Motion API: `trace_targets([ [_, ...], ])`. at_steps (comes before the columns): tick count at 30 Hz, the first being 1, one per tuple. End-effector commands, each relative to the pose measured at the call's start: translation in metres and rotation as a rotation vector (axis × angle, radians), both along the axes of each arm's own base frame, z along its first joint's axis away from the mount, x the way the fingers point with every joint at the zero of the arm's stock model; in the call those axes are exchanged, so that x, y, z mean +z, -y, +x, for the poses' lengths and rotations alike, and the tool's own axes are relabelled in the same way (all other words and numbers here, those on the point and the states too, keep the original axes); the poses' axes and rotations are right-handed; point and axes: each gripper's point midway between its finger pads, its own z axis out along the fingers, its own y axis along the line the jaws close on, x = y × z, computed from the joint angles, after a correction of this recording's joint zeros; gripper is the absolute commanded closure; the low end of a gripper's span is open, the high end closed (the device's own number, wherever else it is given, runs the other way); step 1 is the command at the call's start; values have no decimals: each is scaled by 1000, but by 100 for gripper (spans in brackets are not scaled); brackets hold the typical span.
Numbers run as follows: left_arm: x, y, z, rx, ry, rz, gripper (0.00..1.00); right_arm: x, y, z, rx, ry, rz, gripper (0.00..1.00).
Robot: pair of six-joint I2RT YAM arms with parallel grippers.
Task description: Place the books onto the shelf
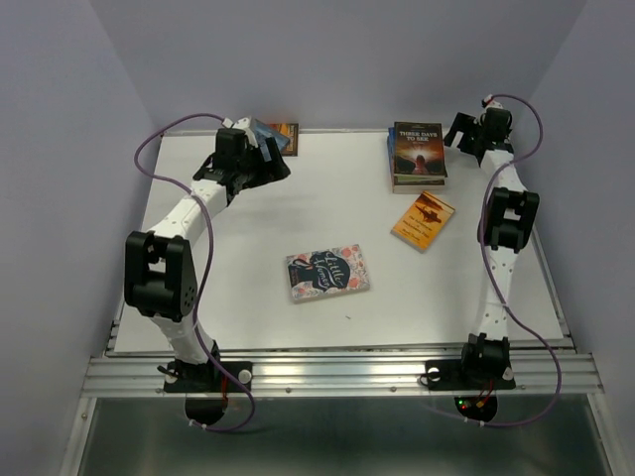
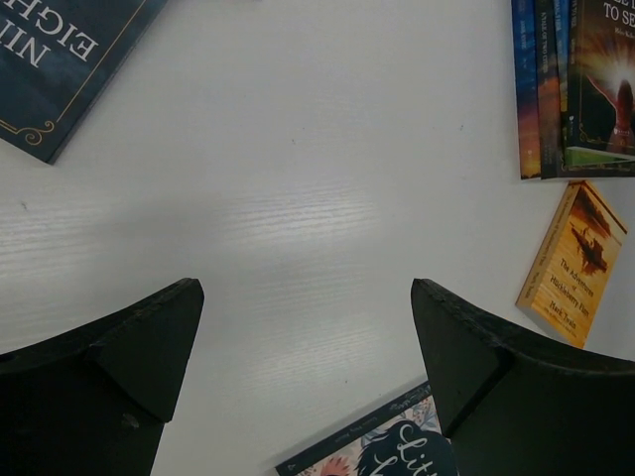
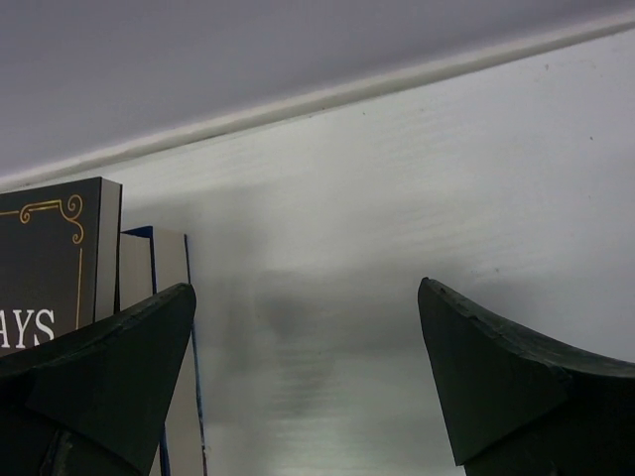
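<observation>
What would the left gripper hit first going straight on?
Likely the bare table; the left gripper, jaws open, frames only white surface. The dark blue book and the book stack lie off to the sides.

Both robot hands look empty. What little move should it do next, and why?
Probably nudge the right gripper sideways toward the stack of books. Its jaws stand open and empty over bare table, and the stack lies just beside it, closer than the orange book or the flowery book.
</observation>
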Motion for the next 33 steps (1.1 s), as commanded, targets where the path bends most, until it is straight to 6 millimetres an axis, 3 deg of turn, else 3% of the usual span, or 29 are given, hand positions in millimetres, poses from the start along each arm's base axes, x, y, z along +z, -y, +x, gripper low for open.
trace_targets([
  [1, 22, 4, 13, -29, 71, -9, 1, 27, -11, 23, 28, 144, -10, 0],
  [8, 19, 3, 14, -28, 63, -4, 1, 22, -28, 33, 41, 177, -22, 0],
  [14, 13, 4, 14, -29, 48, -5, 1, 32, -21, 42, -9, 240, -15, 0],
  [20, 12, 1, 17, -16, 46, 5, 1, 46, -5, 38, -85, 247, -70, 0],
  [24, 23, -1, 24, -3, 65, -5, 1, 63, 12, 27, -182, 249, -111, 0],
  [25, 26, -3, 26, 5, 71, -5, 1, 81, 16, 25, -206, 271, -121, 0],
  [29, 35, -19, 41, 31, 100, 15, 1, 98, 17, 12, -221, 271, -126, 0],
  [30, 38, -31, 49, 41, 110, 36, 1, 121, 17, 7, -228, 297, -127, 0],
  [33, 38, -53, 74, 38, 142, 99, 1, 148, 14, -14, -233, 307, -126, 0],
])
